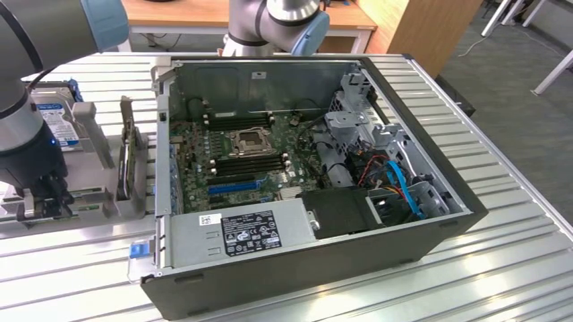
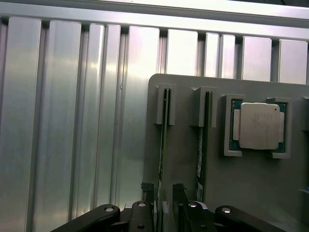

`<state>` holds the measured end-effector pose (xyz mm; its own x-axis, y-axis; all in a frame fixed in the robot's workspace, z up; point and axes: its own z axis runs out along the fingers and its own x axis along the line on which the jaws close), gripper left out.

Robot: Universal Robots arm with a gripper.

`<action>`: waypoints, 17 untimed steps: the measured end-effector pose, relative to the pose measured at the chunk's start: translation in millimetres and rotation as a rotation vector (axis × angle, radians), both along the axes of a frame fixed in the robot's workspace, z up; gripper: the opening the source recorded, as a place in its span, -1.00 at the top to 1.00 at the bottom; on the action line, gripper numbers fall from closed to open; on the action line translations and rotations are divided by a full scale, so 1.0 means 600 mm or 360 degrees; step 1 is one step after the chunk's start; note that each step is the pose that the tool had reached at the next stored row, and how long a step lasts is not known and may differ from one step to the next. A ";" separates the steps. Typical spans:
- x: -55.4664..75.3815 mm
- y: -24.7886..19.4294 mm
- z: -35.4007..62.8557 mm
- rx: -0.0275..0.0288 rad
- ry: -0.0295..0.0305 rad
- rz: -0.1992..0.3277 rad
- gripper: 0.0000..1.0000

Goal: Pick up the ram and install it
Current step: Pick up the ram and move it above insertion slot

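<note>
Two ram sticks stand on edge in the slots of a grey holder (image 2: 188,159); one ram (image 2: 164,140) lies between my fingers and the other (image 2: 206,140) is one slot over. My gripper (image 2: 163,193) is open, with a finger (image 2: 148,191) on each side of the first ram and a small gap on both sides. In the exterior view my gripper (image 1: 40,198) hangs low over the holder (image 1: 90,194) at the exterior view's left, beside the open computer case (image 1: 430,194). The motherboard (image 1: 192,144) lies inside the case with black memory slots (image 1: 246,163) next to the processor socket (image 1: 249,141).
A processor chip (image 2: 259,125) sits in a pocket of the holder beside the sticks. A hard drive (image 1: 54,121) and an upright expansion card (image 1: 130,161) stand on the holder. A long blue slot (image 1: 237,188), a power supply (image 1: 246,231) and blue cables (image 1: 403,188) fill the case. The table is ribbed metal.
</note>
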<state>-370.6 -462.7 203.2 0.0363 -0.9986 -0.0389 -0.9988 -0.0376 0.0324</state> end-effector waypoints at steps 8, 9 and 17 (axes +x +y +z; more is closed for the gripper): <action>0.000 -0.0024 -0.001 0.00001 -0.00002 0.0000 0.41; 0.000 -0.0031 0.000 0.00000 -0.00001 0.0000 0.41; 0.000 -0.0038 -0.003 -0.00002 0.00003 0.0000 0.41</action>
